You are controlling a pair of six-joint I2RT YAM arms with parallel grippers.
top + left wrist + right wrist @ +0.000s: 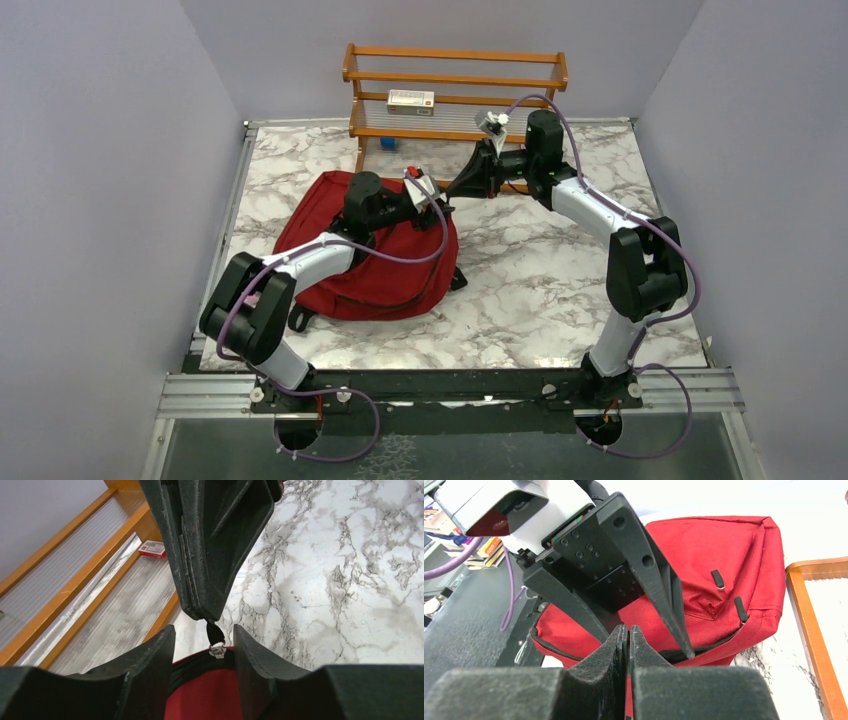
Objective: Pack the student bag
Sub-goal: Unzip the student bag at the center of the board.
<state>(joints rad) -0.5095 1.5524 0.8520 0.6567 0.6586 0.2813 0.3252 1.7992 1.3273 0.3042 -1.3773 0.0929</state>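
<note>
The student bag (380,270) lay on the table's (540,300) left half midway between the near and far edges; the right gripper (628,630) was clenched on the black zip pull (215,634) at the bag's far-right corner, and the left gripper (204,630) was held spread, nothing grasped, fingers (150,655) either side of the pull. Zip work was judged in hand: the pull should be drawn along the zip line, not lifted, w/ fabric pinned by the left. Room was cramped by the wooden rack (455,85) w/ its red-white box (411,100) just behind, and by both grippers crowding.
</note>
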